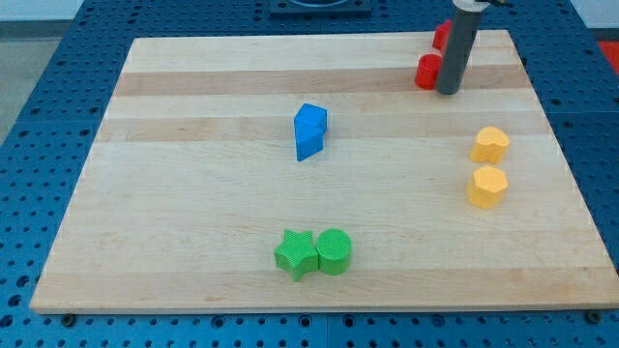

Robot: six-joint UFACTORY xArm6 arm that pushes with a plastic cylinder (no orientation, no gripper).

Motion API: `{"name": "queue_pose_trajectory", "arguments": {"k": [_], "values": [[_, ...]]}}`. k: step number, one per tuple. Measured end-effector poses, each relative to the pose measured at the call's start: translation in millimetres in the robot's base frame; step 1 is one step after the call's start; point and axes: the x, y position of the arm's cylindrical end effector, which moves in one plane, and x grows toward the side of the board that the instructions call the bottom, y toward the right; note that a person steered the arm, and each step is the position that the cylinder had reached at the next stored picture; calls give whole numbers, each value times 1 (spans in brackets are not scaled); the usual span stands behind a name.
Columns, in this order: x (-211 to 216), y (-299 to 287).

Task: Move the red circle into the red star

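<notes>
Two red blocks sit near the view's top right, both partly hidden by my rod. One red block shows just left of the rod; its shape is round. The other red block peeks out higher up, behind the rod. My tip rests on the wooden board right beside the lower red block, on its right side, touching or nearly so.
Two blue blocks sit together near the board's middle. A yellow heart and a yellow hexagon stand at the right. A green star and green circle touch near the view's bottom. The board's top edge is close to the red blocks.
</notes>
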Motion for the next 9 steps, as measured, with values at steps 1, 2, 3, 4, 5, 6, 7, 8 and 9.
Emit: {"name": "queue_pose_trajectory", "arguments": {"k": [1, 2, 3, 4, 5, 6, 7, 8, 9], "values": [[8, -8], [16, -34], [10, -48], [-2, -47], [-10, -32], [-18, -11], [-25, 2], [-32, 6], [-39, 10]]}}
